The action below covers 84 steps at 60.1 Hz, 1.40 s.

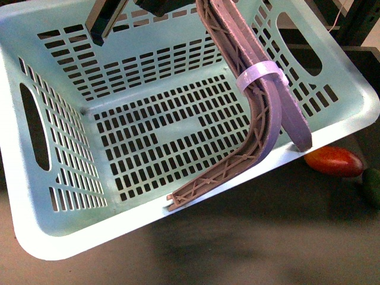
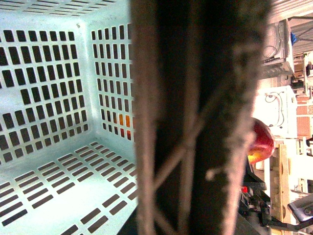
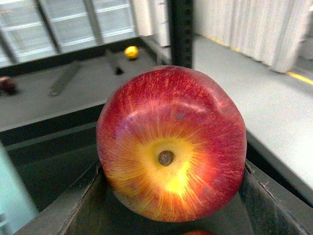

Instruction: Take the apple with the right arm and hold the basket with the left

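The pale mint-green basket [image 1: 71,196] fills the front view, lifted and tilted, and nothing lies inside it. Its curved brown lattice handle [image 1: 255,127] runs from the top edge down to the near rim. My left gripper [image 1: 160,6] shows only as a dark shape at the top edge, shut on that handle. In the left wrist view the handle [image 2: 195,122] is blurred and hides the jaws. The red apple [image 3: 171,147] with its yellow stem patch fills the right wrist view, held in my shut right gripper [image 3: 173,218]. The apple [image 2: 261,142] also peeks out beyond the handle.
An oblong red-orange fruit [image 1: 333,160] and a dark green fruit [image 1: 373,187] lie on the dark table beside the basket's right corner. A small yellow fruit [image 3: 131,51] and a dark upright post [image 3: 180,29] stand further back. Lab shelving [image 2: 283,112] is behind.
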### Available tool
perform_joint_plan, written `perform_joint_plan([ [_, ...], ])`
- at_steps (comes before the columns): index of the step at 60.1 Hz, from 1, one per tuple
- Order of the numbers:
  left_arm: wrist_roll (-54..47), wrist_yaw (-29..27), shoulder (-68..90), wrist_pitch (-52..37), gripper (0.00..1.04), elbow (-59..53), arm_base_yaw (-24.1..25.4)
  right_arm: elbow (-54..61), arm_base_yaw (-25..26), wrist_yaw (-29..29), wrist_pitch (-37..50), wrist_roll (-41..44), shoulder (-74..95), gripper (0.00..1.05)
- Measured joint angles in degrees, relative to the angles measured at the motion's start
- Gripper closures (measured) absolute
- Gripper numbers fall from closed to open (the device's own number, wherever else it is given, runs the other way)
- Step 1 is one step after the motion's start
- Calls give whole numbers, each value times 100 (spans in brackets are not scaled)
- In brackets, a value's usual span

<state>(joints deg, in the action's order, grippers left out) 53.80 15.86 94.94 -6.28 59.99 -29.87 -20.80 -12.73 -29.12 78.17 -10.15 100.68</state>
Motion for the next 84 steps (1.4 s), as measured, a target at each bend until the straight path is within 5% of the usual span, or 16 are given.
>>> perform_joint_plan([
  [29, 4, 4, 2, -4, 100, 0, -4, 214, 92, 2430, 76, -2785, -369, 38],
  [47, 2, 4, 2, -4, 100, 0, -2, 212, 70, 3237, 9, -3230, -284, 38],
  [64, -4, -13, 2, -4, 100, 0, -2, 125, -343, 3521, -299, -2833, -225, 38],
  [76, -2, 0, 2, -4, 100, 0, -2, 116, -339, 3517, -321, -2754, -225, 8],
  [84, -24, -13, 4, -4, 100, -2, -4, 114, -341, 3517, -323, -2739, -225, 9],
])
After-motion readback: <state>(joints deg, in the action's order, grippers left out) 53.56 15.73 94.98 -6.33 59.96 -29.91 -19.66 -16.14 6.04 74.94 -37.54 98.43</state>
